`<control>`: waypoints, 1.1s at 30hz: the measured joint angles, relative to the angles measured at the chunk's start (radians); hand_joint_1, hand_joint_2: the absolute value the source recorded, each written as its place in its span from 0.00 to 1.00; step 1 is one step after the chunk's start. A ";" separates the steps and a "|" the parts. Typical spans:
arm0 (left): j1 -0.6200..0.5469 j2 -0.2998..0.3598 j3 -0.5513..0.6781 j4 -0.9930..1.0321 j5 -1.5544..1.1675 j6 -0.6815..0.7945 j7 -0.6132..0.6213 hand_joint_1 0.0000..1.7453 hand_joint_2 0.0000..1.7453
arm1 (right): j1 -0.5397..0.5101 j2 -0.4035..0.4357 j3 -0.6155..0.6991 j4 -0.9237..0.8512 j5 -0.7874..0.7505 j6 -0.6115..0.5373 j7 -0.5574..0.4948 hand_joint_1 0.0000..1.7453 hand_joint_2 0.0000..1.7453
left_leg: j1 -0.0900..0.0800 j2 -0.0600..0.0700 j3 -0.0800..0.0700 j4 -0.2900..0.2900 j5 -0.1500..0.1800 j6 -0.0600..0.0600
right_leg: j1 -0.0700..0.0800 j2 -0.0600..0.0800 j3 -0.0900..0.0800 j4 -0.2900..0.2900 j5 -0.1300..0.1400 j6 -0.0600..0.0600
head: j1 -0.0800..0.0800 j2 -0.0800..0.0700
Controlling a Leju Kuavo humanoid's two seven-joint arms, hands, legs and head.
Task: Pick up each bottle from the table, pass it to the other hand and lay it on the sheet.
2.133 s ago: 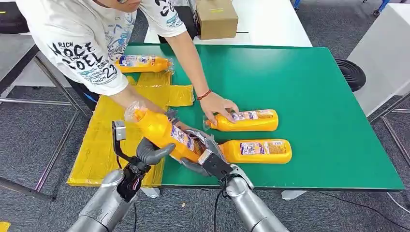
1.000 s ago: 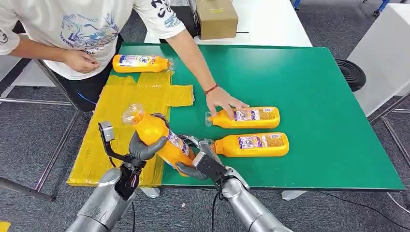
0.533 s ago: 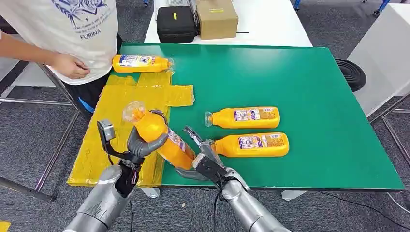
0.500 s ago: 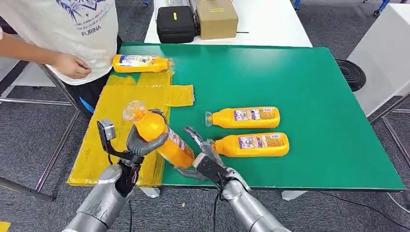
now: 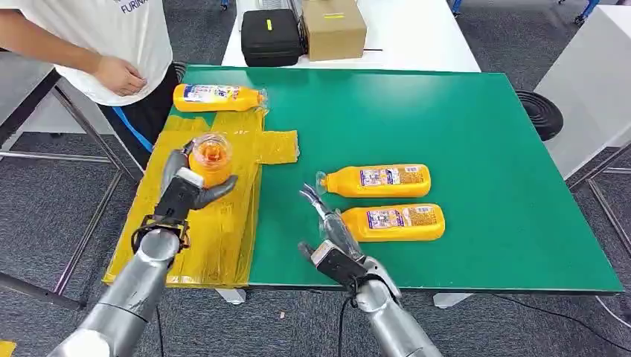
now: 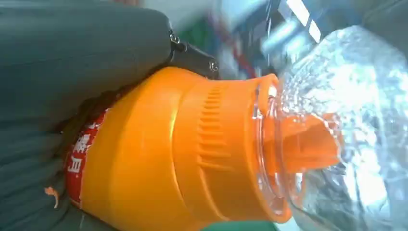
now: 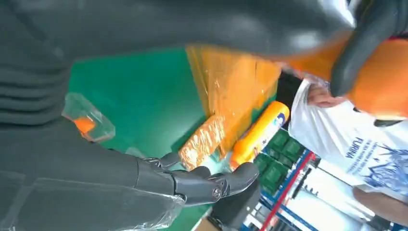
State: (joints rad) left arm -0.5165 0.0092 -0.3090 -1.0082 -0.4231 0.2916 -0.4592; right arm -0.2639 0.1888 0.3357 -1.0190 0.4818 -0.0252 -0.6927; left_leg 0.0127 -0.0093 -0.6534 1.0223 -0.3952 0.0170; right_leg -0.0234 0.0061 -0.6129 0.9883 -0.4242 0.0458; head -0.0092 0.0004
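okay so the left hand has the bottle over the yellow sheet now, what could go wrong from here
1. The left hand holds the bottle upright, cap toward the camera; set down that way instead of laid flat, it could topple or roll off the yellow sheet.
2. The open right hand sits close to the nearest lying bottle; a careless move could knock it.
3. A person stands by the sheet's far end.

held bottle (image 6: 159, 159): we see glossy orange plastic, ribbed at the neck, under a clear crinkled wrap.
sheet (image 5: 223, 223): we read it as shiny yellow film, wrinkled, its edges taped.
desk (image 5: 461, 119): we see a matt green top, smooth and even.
left hand (image 5: 186, 190): we note dull grey plastic fingers; the arm behind is brushed silver metal.
box (image 5: 333, 28): we take it for plain brown cardboard, matt.
case (image 5: 270, 37): we see a black, faintly textured shell.
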 measured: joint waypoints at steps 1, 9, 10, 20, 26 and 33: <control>-0.020 0.016 -0.003 0.009 -0.092 0.029 0.023 1.00 1.00 | 0.006 -0.002 -0.005 -0.015 0.004 0.001 0.002 0.00 0.00 | 0.000 0.000 0.000 0.000 0.000 0.000 | 0.000 0.000 0.000 0.000 0.000 0.000 | 0.000 0.000; -0.131 0.107 -0.056 0.072 -0.448 -0.055 0.178 1.00 1.00 | 0.032 -0.010 -0.042 -0.121 0.002 0.027 0.016 0.00 0.00 | 0.000 0.000 0.000 0.000 0.001 0.000 | 0.000 0.000 0.000 0.000 0.000 0.000 | 0.000 0.000; -0.141 0.119 -0.075 0.081 -0.493 -0.114 0.186 1.00 1.00 | 0.038 -0.011 -0.050 -0.139 -0.002 0.031 0.016 0.00 0.00 | 0.000 0.000 0.000 0.000 0.001 0.000 | 0.000 0.000 0.000 0.000 0.000 0.000 | 0.000 0.000; -0.189 0.233 -0.251 0.200 -0.637 -0.399 0.141 1.00 1.00 | 0.089 -0.025 -0.124 -0.304 -0.030 0.064 0.020 0.00 0.00 | 0.000 0.001 0.000 0.000 0.001 -0.001 | 0.000 0.001 -0.001 0.000 0.000 0.000 | 0.000 0.000; -0.174 0.246 -0.301 0.249 -0.600 -0.453 0.118 1.00 1.00 | 0.111 -0.026 -0.154 -0.362 -0.031 0.065 0.030 0.00 0.00 | 0.000 0.001 0.000 0.000 0.001 0.000 | 0.000 0.001 -0.001 0.000 0.000 0.000 | 0.000 0.000; -0.157 0.240 -0.329 0.280 -0.597 -0.454 0.121 1.00 1.00 | 0.114 -0.026 -0.164 -0.383 -0.031 0.069 0.031 0.00 0.00 | 0.000 0.001 0.000 0.000 0.001 0.000 | 0.000 0.001 0.000 0.000 0.000 0.000 | 0.000 0.000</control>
State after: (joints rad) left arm -0.6733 0.2491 -0.6378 -0.7282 -1.0201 -0.1625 -0.3380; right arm -0.1502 0.1629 0.1720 -1.4019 0.4509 0.0443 -0.6622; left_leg 0.0126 -0.0086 -0.6534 1.0223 -0.3945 0.0165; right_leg -0.0235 0.0072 -0.6134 0.9884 -0.4240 0.0457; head -0.0095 0.0004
